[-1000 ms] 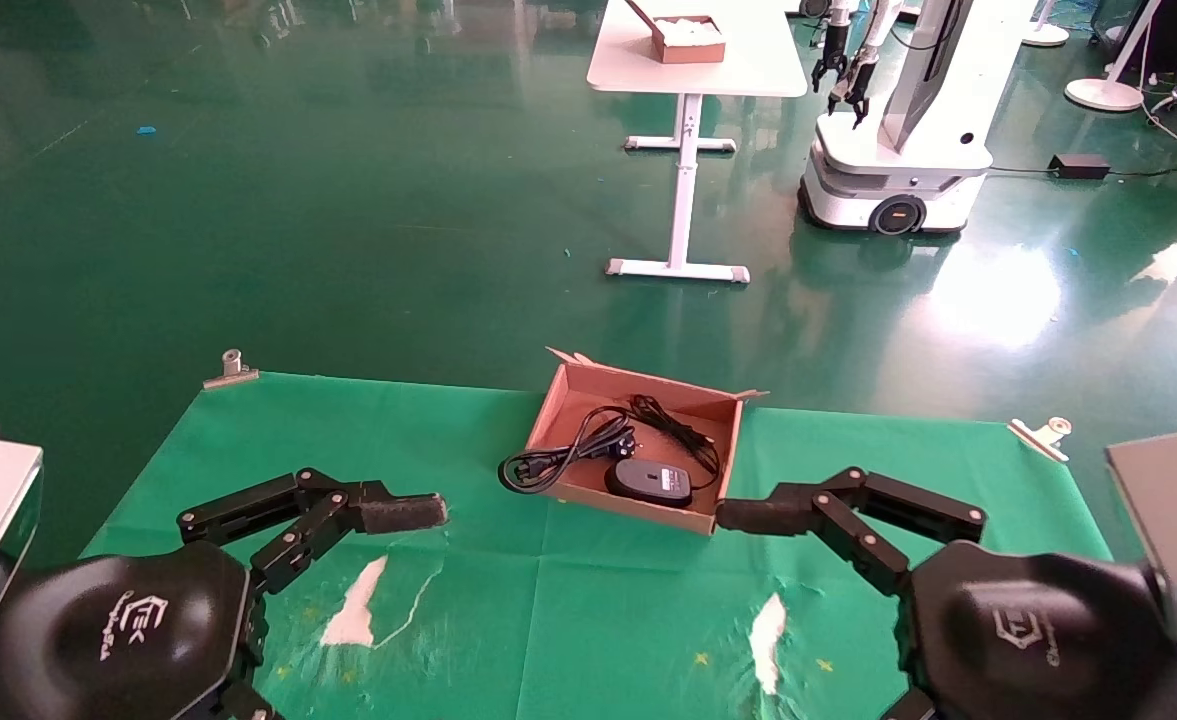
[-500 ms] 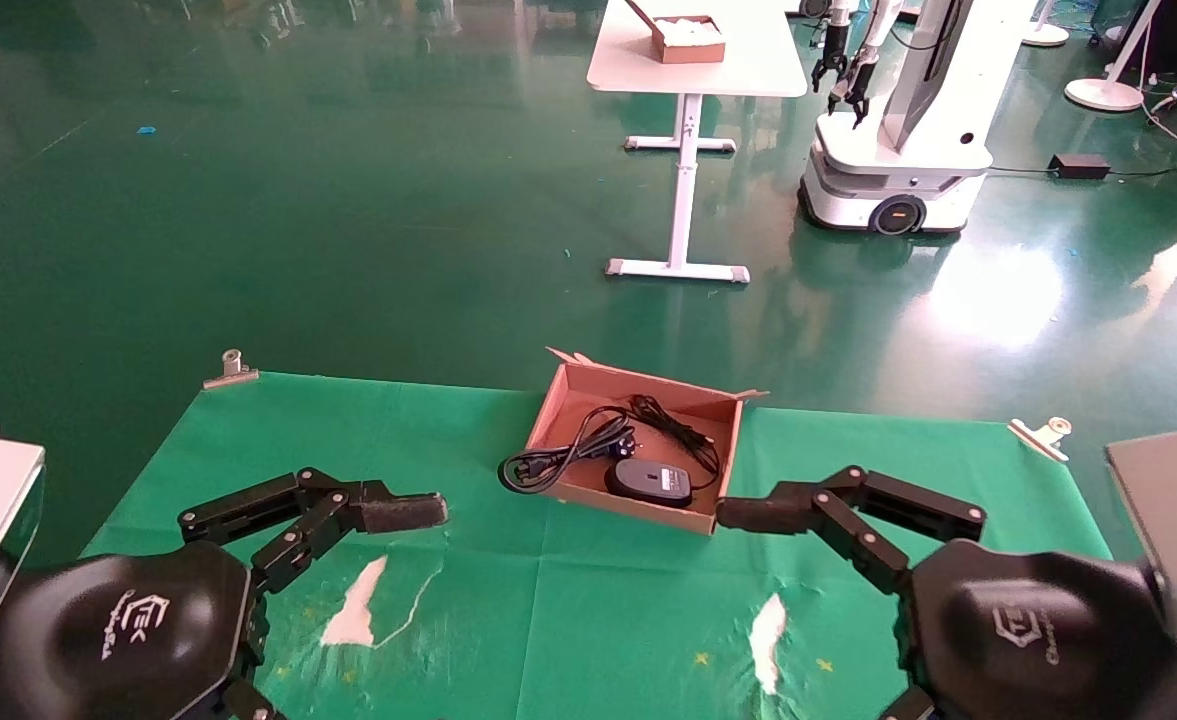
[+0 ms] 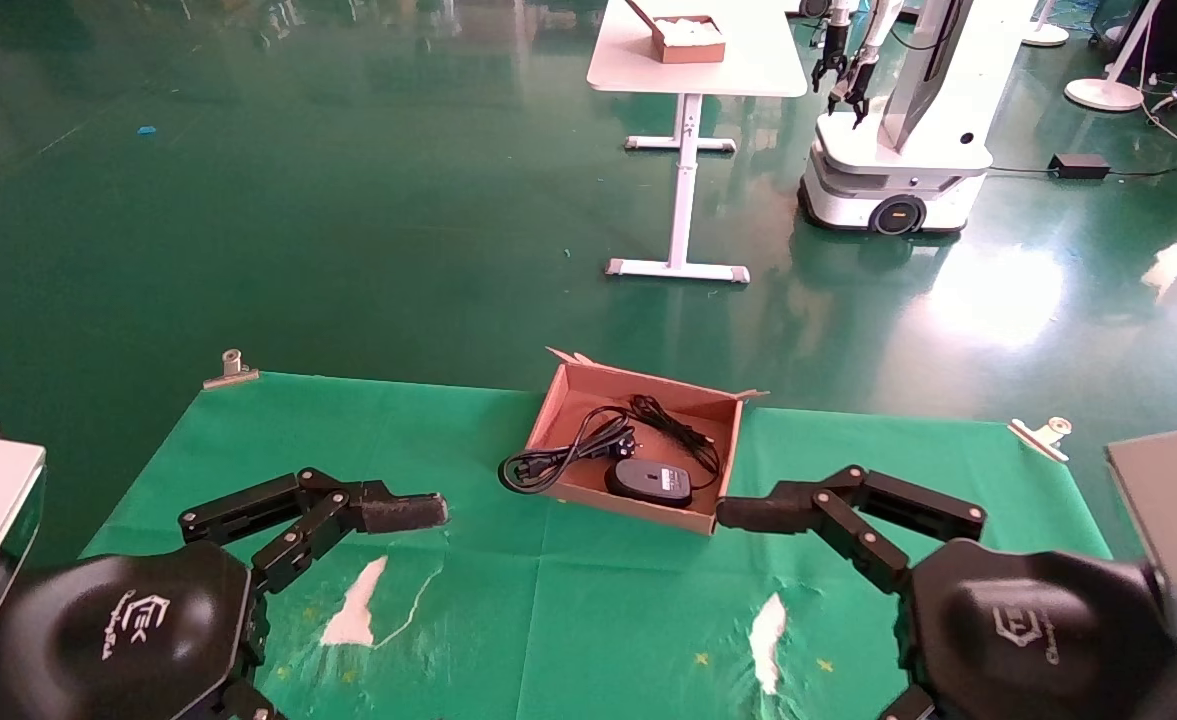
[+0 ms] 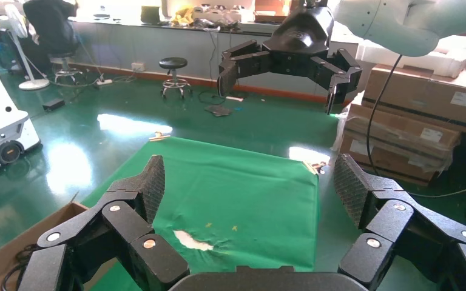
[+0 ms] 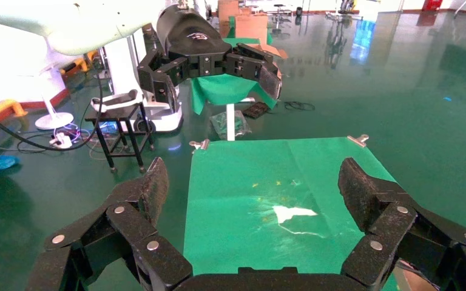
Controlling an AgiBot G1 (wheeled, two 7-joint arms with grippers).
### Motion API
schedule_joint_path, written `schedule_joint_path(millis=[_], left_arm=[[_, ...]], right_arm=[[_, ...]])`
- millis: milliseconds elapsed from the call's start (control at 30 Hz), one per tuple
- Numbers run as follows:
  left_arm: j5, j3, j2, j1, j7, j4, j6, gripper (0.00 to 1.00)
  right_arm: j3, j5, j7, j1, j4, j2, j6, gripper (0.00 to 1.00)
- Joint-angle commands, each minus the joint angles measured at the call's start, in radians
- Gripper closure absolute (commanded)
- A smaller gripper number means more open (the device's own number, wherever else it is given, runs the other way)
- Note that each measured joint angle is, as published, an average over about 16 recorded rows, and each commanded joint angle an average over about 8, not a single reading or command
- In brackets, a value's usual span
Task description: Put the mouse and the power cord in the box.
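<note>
The reddish-brown box [image 3: 730, 460] sits at the far middle of the green cloth. Inside it lies the black mouse [image 3: 651, 481] near the front wall, with its thin wire [image 3: 683, 430] coiled behind it. The thick black power cord [image 3: 596, 437] lies in the box's left half, and one loop [image 3: 523, 472] hangs over the left wall onto the cloth. My left gripper [image 4: 250, 182] hovers open and empty in front of the box to its left. My right gripper [image 5: 255, 182] is open and empty just off the box's front right corner.
The green cloth [image 3: 588, 600] has two white torn patches [image 3: 353, 605] [image 3: 766, 630] and metal clips [image 3: 231, 368] [image 3: 1043, 435] at its far corners. Beyond it, on the green floor, stand a white table [image 3: 693, 70] with a small cardboard box and another robot [image 3: 898, 150].
</note>
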Motion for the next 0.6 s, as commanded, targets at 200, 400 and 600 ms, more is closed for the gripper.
schedule_joint_path(millis=[200,400,600], left_arm=[[0.000,0.000,0.000,0.000,0.000,0.000,0.000,0.00],[0.000,0.000,0.000,0.000,0.000,0.000,0.000,0.00],[0.000,0.000,0.000,0.000,0.000,0.000,0.000,0.00]], right_arm=[[0.000,0.000,0.000,0.000,0.000,0.000,0.000,0.00],[0.000,0.000,0.000,0.000,0.000,0.000,0.000,0.00],[0.000,0.000,0.000,0.000,0.000,0.000,0.000,0.00]])
